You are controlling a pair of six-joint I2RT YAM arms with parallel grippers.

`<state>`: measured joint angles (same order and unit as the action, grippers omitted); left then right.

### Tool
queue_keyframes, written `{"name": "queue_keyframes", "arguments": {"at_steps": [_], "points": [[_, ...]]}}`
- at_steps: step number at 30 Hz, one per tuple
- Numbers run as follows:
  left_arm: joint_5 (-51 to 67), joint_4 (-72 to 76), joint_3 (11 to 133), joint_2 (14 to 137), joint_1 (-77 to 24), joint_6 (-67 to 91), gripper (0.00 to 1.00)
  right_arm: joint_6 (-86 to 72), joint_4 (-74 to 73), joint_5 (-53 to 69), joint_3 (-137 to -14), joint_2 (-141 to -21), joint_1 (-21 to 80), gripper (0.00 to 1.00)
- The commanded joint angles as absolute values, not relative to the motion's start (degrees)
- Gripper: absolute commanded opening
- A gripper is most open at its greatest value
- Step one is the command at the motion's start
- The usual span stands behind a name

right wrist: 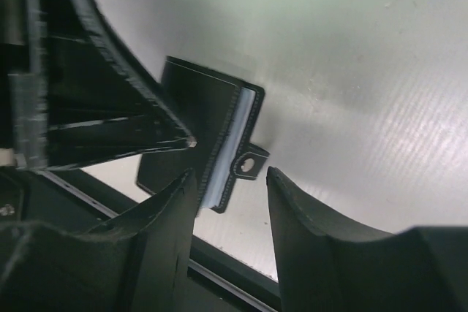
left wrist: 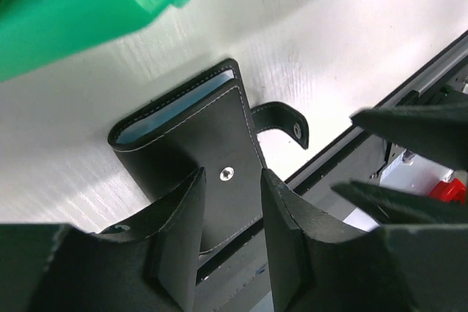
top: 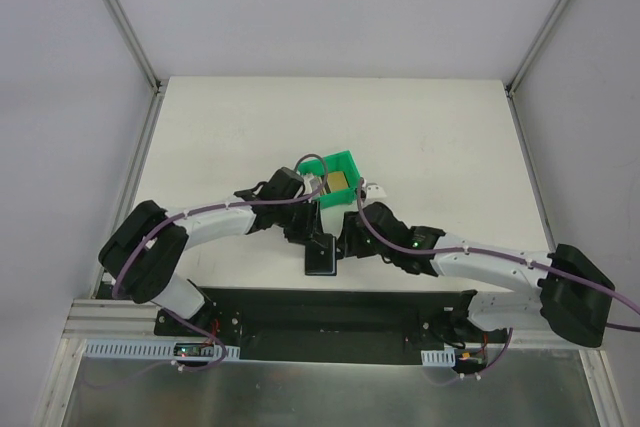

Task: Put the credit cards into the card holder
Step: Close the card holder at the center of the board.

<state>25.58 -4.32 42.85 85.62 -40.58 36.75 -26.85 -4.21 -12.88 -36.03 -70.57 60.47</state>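
1. two grippers meet over one small black leather folding card holder [top: 322,257], which lies closed and flat on the white table [top: 450,147]. it sits near the table's near edge, between the two arms.
2. the left gripper [left wrist: 232,174] has its jaws partly apart. its tips hover a little above the holder's face on either side of the metal snap [left wrist: 227,173], and no clamp on it can be seen.
3. the right gripper [right wrist: 230,173] is also partly open. the holder's corner and its small strap tab [right wrist: 248,162] lie in the gap, and neither finger is pressed to them.
4. in the right wrist view a left finger's tip hovers above the holder, so it stands just beside the right gripper's fingers.
5. a green plastic open bin [top: 335,169] sits just beyond the holder. a gold rectangular card [top: 340,182] lies inside it.
6. a small white piece [top: 372,189] lies beside the bin on the right. what it is cannot be told.
7. the black base strip [top: 330,312] runs just beside the holder on the near side. the far half of the table gives open room.
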Motion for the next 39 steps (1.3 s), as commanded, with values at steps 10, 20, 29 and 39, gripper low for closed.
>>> {"name": "queue_keyframes", "arguments": {"at_steps": [10,20,29,39], "points": [[26.0,4.1,41.6,89.0,-41.3,43.0,0.37,-27.9,1.9,-7.1,-35.0,-66.6,62.2,0.34],[23.3,3.9,40.2,86.9,-41.3,42.4,0.36,-27.6,4.5,-1.8,-37.5,-73.1,64.9,0.1],[22.6,3.7,40.1,86.7,-41.2,42.6,0.36,-28.7,4.6,-5.6,-37.5,-78.1,64.9,0.05],[21.9,3.0,40.3,85.5,-41.2,42.6,0.36,-28.6,6.2,-8.3,-34.5,-80.8,63.3,0.01]]}}
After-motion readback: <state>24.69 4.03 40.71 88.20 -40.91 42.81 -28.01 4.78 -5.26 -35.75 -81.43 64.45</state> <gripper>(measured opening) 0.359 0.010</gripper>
